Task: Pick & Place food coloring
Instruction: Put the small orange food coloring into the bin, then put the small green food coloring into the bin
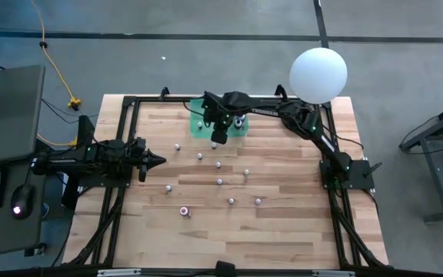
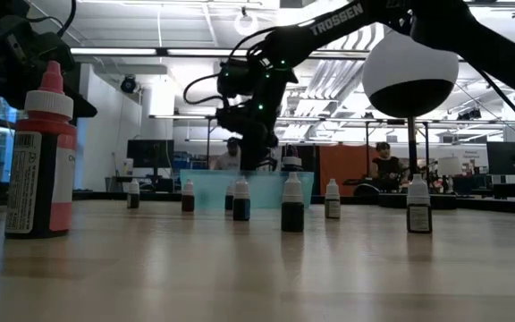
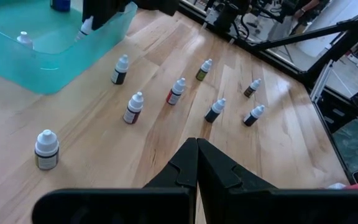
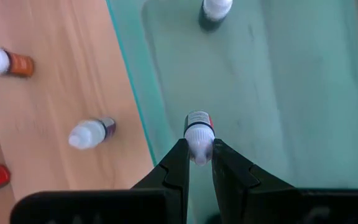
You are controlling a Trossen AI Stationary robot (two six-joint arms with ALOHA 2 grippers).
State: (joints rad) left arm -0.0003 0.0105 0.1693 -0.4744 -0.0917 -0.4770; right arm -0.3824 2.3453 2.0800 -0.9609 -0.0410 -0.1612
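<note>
Right hand [image 4: 197, 163], fingers narrowly parted, pinches a food coloring bottle [image 4: 199, 132] by its cap above the green tray [image 4: 291, 93]. Left hand [image 3: 197, 163], pressed together, hovers empty over the bench [image 3: 104, 149].

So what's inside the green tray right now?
The green tray holds a small standing bottle and at least one larger one; the right gripper hangs over it, shut on another bottle. That arm hides the rest.

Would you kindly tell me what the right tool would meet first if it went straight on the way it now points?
Probably the floor of the green tray: the right tool, shut on a small bottle, points down into it near its wall.
</note>
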